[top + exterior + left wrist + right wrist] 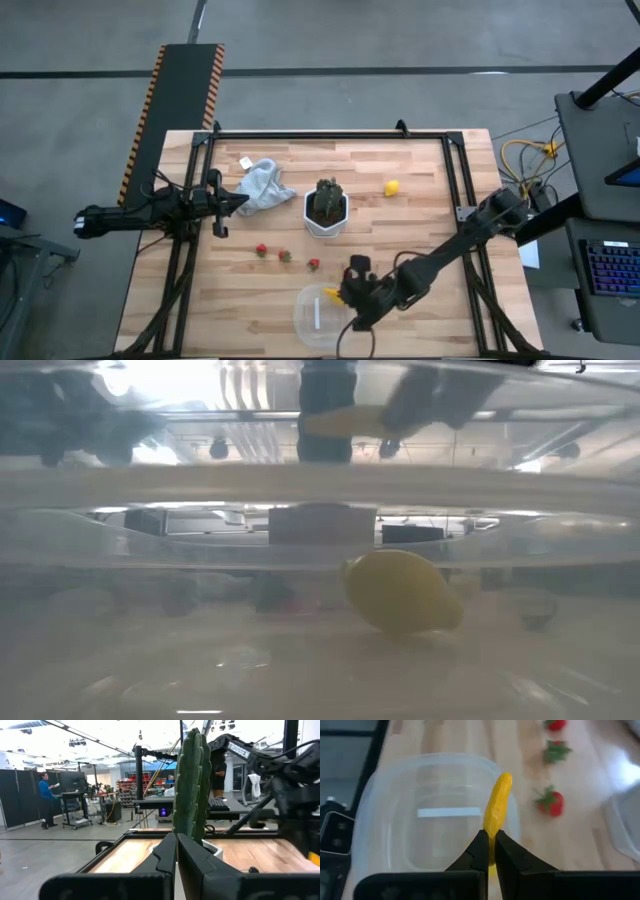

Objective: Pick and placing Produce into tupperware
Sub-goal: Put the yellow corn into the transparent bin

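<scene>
Right gripper [489, 851] clamped on thin yellow piece [497, 802] | tupperware [380, 805] directly beneath | release advised once lowered inside rim | left gripper [232, 203] closed, empty

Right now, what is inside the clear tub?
The clear tub looks empty in the high view; a pale strip shows through it. The right gripper holds a thin yellow piece above it. The low view shows a lemon, whether in the tub is unclear.

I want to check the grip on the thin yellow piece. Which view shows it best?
The right wrist view: the thin yellow piece sits pinched in the right pincer above the tupperware. High view shows a speck; low view, a blur overhead; left wrist, a bit of yellow at the right edge.
</scene>
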